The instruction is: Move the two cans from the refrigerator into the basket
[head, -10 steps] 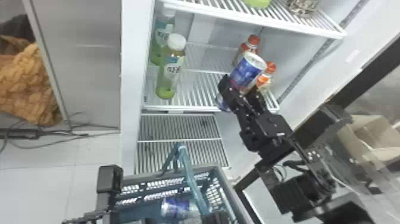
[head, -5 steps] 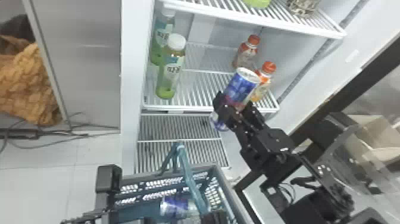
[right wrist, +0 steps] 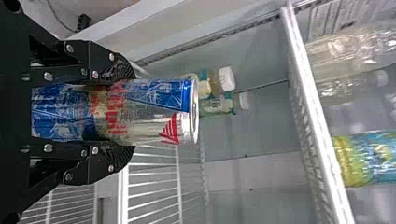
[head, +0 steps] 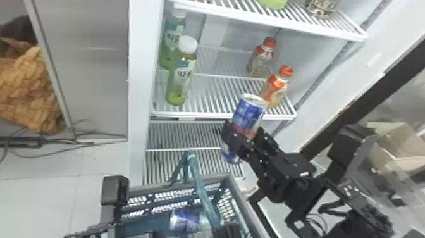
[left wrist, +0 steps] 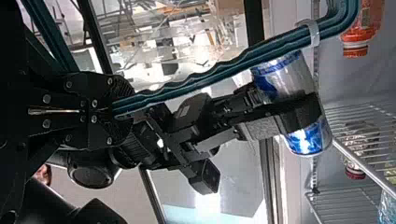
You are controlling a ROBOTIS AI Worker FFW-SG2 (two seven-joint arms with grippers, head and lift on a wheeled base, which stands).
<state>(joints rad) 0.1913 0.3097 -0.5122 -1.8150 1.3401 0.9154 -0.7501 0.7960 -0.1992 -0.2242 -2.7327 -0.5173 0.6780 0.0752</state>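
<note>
Transfer of the second can, judged to be at its carrying stage. The right gripper (right wrist: pixel 123 114) has its fingers closed around the second can (head: pixel 248 115), lid end uppermost and leaning slightly, in front of the refrigerator shelf (head: pixel 268 117). The first can (head: pixel 185 220) lies on its side inside the basket (head: pixel 232 180), so one placement appears complete. The left gripper (left wrist: pixel 114 111) has its fingers clenched on the handle (head: pixel 199 186), presumably to steady the basket.

The next move calls for bringing the second can down and toward the robot's left until it is above the basket's opening, then lowering and releasing it beside the first. The handle (it crosses over the opening) is the likely obstacle; a can or finger striking it could tip the load.

Surface: the shelf is white wire and bears green bottles (head: pixel 180 79) on the robot's left and two orange-capped bottles (head: pixel 273 88) on the right. What supports the basket cannot be told.

Room: a tan, crumpled covering (head: pixel 31 88) and loose cables (head: pixel 85 144) are seen at the left, above pale floor tiles (head: pixel 41 196); an open cardboard box (head: pixel 389 142) is at the right.
</note>
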